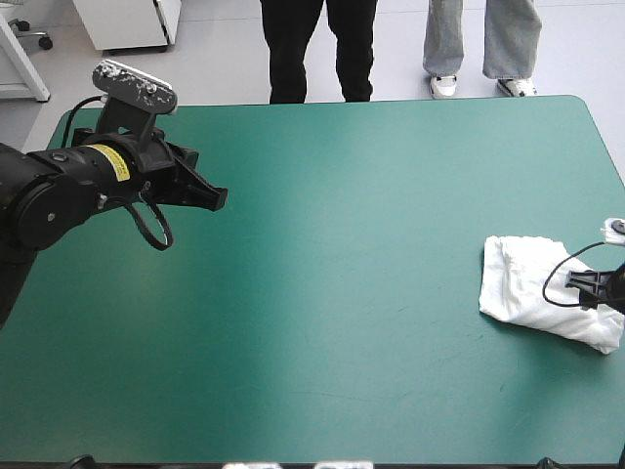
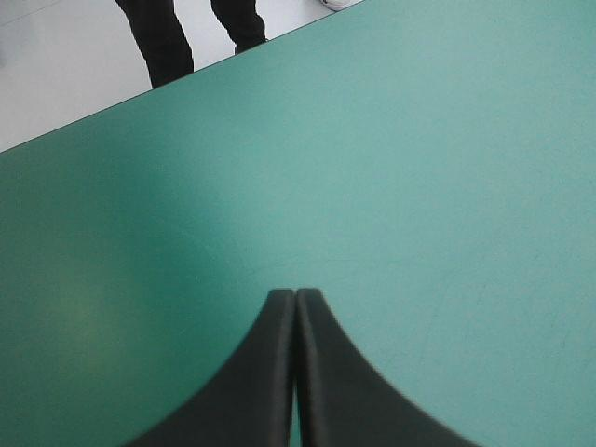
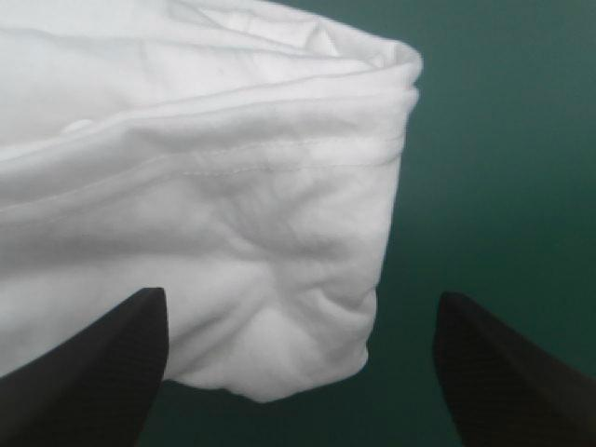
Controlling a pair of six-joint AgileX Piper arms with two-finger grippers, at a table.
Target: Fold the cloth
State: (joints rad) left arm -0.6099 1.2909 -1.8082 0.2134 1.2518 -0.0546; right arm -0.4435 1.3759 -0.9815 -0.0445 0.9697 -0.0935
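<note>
Hovering left fingers [image 2: 270,372] pressed together, right fingers [image 3: 93,372] apart

Beyond your counter [image 1: 391,195], with its teal-green cover and rounded far corners, you see a pale, smooth floor [image 1: 225,59]. A white cabinet [image 1: 127,24] stands on it past the far left corner. Farther left is a white frame [image 1: 24,78], a dark castor [image 1: 41,41] near it. The light is soft and even.

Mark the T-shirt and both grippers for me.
T-shirt [image 1: 518,285]: high view, middle of the folded bundle.
Left gripper [image 2: 295,298]: left wrist view, where the shut fingertips meet.
Right gripper [image 3: 300,298]: right wrist view, midway between the open fingertips.
</note>
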